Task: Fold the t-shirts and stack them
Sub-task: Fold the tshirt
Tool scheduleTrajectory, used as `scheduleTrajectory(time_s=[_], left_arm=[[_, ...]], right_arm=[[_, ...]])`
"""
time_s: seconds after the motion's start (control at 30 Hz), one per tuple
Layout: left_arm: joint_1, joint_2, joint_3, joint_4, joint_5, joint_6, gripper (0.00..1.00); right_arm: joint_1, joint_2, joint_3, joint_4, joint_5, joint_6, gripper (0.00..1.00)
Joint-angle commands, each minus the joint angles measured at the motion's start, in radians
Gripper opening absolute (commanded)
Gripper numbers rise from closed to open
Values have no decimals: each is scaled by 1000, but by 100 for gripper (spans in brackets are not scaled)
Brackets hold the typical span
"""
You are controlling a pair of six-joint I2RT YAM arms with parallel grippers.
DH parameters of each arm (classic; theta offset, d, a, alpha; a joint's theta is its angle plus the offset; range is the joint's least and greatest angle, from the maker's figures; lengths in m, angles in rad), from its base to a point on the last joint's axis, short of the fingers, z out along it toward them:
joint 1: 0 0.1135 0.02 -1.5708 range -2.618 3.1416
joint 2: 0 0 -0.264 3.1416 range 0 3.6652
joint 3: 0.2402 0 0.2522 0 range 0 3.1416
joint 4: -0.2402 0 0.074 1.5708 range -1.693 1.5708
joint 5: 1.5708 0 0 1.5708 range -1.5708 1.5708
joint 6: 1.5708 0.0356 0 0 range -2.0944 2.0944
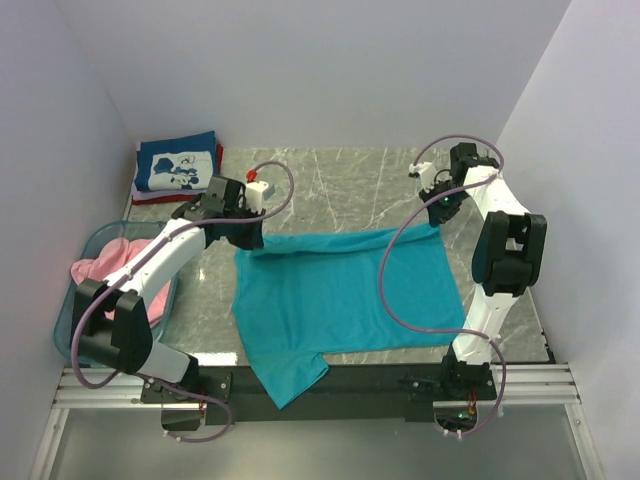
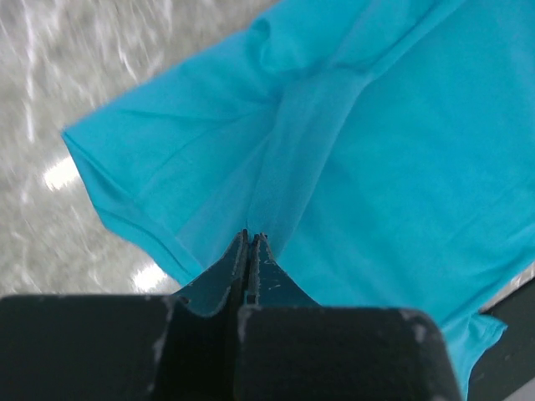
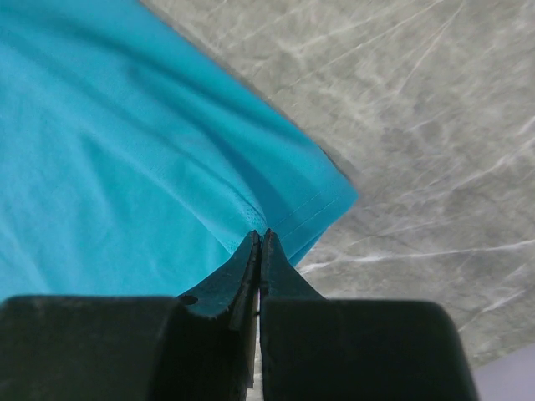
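A teal t-shirt (image 1: 335,295) lies spread on the marble table, one sleeve hanging over the near edge. My left gripper (image 1: 247,240) is shut on its far left edge; in the left wrist view the teal t-shirt (image 2: 393,159) bunches into a ridge running up from the left gripper (image 2: 252,236). At the shirt's far right corner my right gripper (image 1: 437,218) is shut on the cloth; the right wrist view shows the right gripper (image 3: 261,235) pinching the hemmed corner of the teal t-shirt (image 3: 109,159). A folded navy t-shirt (image 1: 177,162) with white print lies on a red one (image 1: 219,156) at the far left.
A translucent light-blue basket (image 1: 92,243) stands at the left and holds a pink t-shirt (image 1: 115,268). Bare marble table (image 1: 350,190) lies beyond the teal shirt. White walls close in on the left, back and right.
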State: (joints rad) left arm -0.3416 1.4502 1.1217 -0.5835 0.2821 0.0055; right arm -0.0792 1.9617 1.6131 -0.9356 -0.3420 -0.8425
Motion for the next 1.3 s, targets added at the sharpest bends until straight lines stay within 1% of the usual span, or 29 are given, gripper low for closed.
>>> scheduleTrajectory(time_s=[0.0,0.17,0.27,0.47,0.7,0.8,0.83,0.87,0.9,0.93,0.97,1.0,1.03,1.07,1.13,1.17,1.2,1.27], left_arm=[[-10,-60,-63,-32,0,24,0],[-33,-67,-146,-24,0,50,1],[-48,-45,-152,-16,22,54,0],[-66,24,-149,-13,20,57,1],[-68,33,-157,-13,20,73,1],[-68,30,-157,-44,22,103,1],[-68,26,-152,-62,32,120,3],[-68,13,-149,-105,79,178,13],[-68,0,-148,-134,113,215,18],[-68,-16,-148,-154,143,291,23],[-68,-60,-149,-165,160,319,37],[-68,-83,-148,-188,190,349,41],[-68,-99,-137,-202,210,416,44],[-68,-126,-129,-203,218,427,47],[-68,-132,-94,-185,242,441,51],[-69,-116,-80,-173,253,436,53],[-73,-99,-65,-133,252,420,54],[-79,-36,-27,-84,253,358,55]], right_arm=[[-16,-64,-33,18,0,-35,0],[-16,-75,-105,49,37,-66,0],[-14,-78,-133,67,54,-75,0],[-14,-80,-145,50,51,-82,0],[-14,-101,-191,67,69,-110,0],[-16,-112,-203,51,72,-133,0],[-14,-118,-208,47,75,-139,3],[-14,-125,-220,47,81,-148,10],[-14,-145,-226,52,90,-167,15],[-16,-156,-235,55,100,-176,18],[-19,-165,-237,57,103,-182,26],[-21,-179,-236,54,104,-193,29],[-24,-182,-217,46,100,-196,29],[-25,-182,-203,32,97,-199,31],[-30,-172,-152,-20,86,-195,36],[-30,-164,-130,-43,62,-190,41],[-30,-146,-113,-89,45,-172,41],[-28,-104,-66,-115,12,-114,40]])
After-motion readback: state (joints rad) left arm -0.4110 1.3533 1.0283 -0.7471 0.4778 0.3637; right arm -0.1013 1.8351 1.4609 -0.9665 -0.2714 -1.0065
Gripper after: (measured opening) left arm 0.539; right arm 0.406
